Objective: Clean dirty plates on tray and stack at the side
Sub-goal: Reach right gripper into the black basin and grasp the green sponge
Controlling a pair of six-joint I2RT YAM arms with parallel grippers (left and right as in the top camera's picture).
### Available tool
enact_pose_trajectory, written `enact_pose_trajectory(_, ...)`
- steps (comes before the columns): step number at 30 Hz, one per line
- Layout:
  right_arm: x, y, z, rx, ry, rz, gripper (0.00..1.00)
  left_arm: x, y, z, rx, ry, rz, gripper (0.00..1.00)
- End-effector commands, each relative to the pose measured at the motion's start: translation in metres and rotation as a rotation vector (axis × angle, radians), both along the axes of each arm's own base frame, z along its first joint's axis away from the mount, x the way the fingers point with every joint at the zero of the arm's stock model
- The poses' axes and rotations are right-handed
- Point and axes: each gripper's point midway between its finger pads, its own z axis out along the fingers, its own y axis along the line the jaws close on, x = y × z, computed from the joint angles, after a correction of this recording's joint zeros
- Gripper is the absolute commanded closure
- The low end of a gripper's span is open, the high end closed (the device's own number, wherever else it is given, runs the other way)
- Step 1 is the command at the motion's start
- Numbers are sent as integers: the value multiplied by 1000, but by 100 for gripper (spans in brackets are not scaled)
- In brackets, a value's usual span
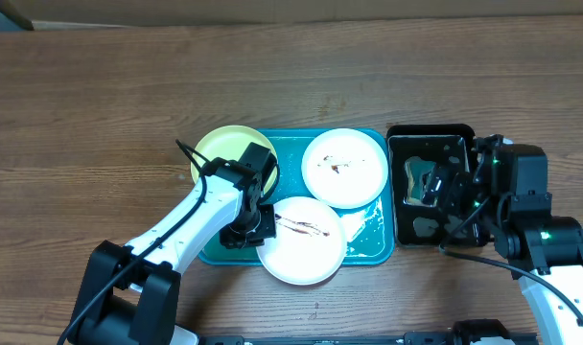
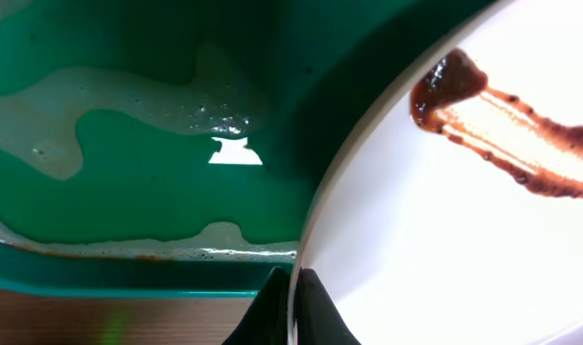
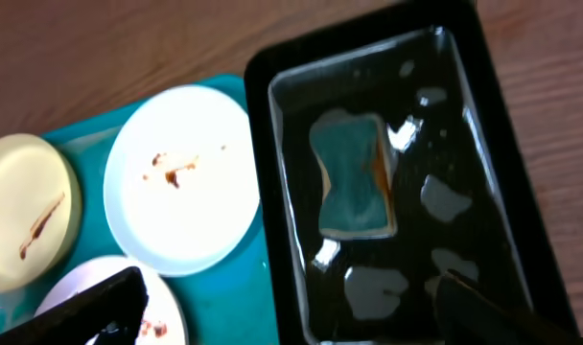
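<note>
The teal tray point(image 1: 373, 247) holds three plates. A pale yellow-green plate point(image 1: 220, 146) sits at its back left and a white plate point(image 1: 344, 168) with small brown smears at its back right. A second white plate point(image 1: 306, 249) with a brown sauce streak lies at the front and overhangs the tray's front edge. My left gripper point(image 1: 263, 226) is shut on this plate's left rim; in the left wrist view the rim sits between the fingertips point(image 2: 293, 307), with the plate point(image 2: 435, 240) to the right. My right gripper point(image 1: 447, 187) is open and empty above the black tub, as the right wrist view shows point(image 3: 291, 311).
A black tub point(image 1: 395, 182) of water stands right of the tray, with a teal sponge point(image 3: 354, 172) lying in it. Foamy water patches lie on the tray floor point(image 2: 128, 125). Bare wooden table point(image 1: 100, 105) surrounds the tray.
</note>
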Motion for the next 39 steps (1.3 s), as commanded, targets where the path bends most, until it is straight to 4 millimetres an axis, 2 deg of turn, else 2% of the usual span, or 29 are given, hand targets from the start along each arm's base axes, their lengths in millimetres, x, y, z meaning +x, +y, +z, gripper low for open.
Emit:
enact_pose_trajectory(1, 14, -10, 11, -44, -49, -38, 4, 7, 1, 5, 2, -32, -57, 94)
enact_pose_trajectory(6, 39, -10, -2, -100, -55, 23, 7, 9, 1, 5, 0, -37, -57, 88)
enact_pose_trajectory(8, 47, -9, -19, -101, -9, 25, 8, 9, 1, 5, -1, -39, -56, 87)
enact_pose_trajectory(15, 60, -9, -85, -109, 175, 33, 26, 9, 1, 4, -1, -40, -56, 86)
enact_pose_trajectory(17, 63, -9, -98, -108, 205, 29, 32, 9, 1, 4, -1, -40, -56, 86)
enact_pose_trajectory(19, 66, -9, -108, -107, 223, 25, 33, 9, 1, 5, -1, -39, -56, 86)
enact_pose_trajectory(22, 69, -9, -117, -108, 236, 26, 33, 9, 0, 5, -2, -39, -56, 75)
enact_pose_trajectory(25, 68, -9, -126, -109, 262, 27, 35, 8, -1, 5, -9, -35, -55, 73)
enact_pose_trajectory(29, 65, -12, -137, -127, 294, 19, 36, 4, 1, 4, -1, -17, -55, 64)
enact_pose_trajectory(37, 59, -12, -155, -136, 351, 24, 36, -11, 8, -5, 26, 30, 9, 64)
enact_pose_trajectory(39, 59, -10, -155, -137, 351, 30, 37, -15, 4, -10, 2, 40, 17, 66)
